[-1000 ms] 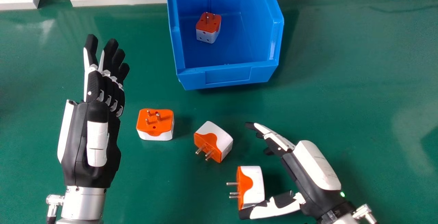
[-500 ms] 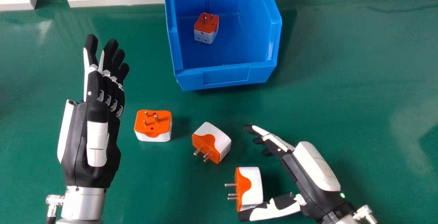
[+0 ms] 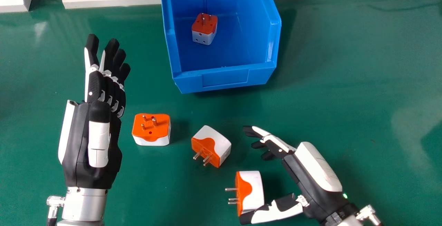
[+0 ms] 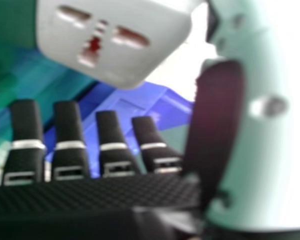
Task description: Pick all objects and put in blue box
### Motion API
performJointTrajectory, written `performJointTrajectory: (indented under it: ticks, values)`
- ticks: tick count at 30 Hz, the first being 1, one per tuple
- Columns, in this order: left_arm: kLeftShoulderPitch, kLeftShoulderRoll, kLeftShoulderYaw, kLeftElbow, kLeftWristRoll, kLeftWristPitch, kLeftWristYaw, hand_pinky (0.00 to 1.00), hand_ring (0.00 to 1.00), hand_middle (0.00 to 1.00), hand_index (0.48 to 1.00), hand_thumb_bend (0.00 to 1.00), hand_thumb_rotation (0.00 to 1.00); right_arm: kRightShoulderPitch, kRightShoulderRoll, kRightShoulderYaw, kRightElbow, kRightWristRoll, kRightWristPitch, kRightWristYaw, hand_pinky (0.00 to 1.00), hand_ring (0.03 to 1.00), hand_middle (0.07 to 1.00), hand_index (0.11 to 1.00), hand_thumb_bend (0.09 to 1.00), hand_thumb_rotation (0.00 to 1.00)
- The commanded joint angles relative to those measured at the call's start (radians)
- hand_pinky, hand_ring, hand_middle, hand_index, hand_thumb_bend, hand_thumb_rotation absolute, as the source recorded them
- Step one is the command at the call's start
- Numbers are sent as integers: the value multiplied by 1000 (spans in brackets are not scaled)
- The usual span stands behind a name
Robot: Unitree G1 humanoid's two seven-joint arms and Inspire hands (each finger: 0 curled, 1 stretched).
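The right hand's (image 3: pixel 317 167) fingers (image 3: pixel 276 141) are extending nearly straight and slightly fanned, pinching nothing. Its thumb (image 3: pixel 278 210) is standing well away from them, its tip lying at the near edge of the closest adapter (image 3: pixel 253 189); whether it is actually touching, I cannot tell. That adapter is resting on the bench (image 3: pixel 345 98), its pins pointing towards the robot's left, and in the right hand view its socket face is showing beside the thumb. The step in hand seems to be lining up a grasp on it.

Just beyond, a second adapter (image 3: pixel 219 142) is sitting turned at an angle, pins facing the robot. Further left, a third (image 3: pixel 151 129) is lying with its pins up, near the left hand (image 3: pixel 98 115), which is idling at the left of the head view, fingers straight and close together.

Past these, the blue box (image 3: pixel 224 77) is holding one adapter (image 3: pixel 204 29), so three are still waiting. The next move is calling for bringing the right fingers round the far side of the closest adapter, closing against the thumb, then lifting clear of the second one. Closing off-centre could be risking a twist or a push.
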Motion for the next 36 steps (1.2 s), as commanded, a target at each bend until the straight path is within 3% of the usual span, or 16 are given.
performJointTrajectory:
  ticks: [1,21,36]
  values:
    - [-5,0,-2,-14,-2,-12,-4,1000,1000,1000,1000,878,922,55,9,78,24,-89,17,67,637,772,853,870,971,219]
    - [-12,0,-2,-11,-1,-11,-2,1000,1000,1000,1000,879,921,75,-1,90,5,-41,-20,112,620,770,854,870,958,183]
    - [-10,-5,-6,-21,3,-7,7,1000,1000,1000,1000,884,920,81,0,86,6,-7,-52,168,590,736,831,843,941,128]
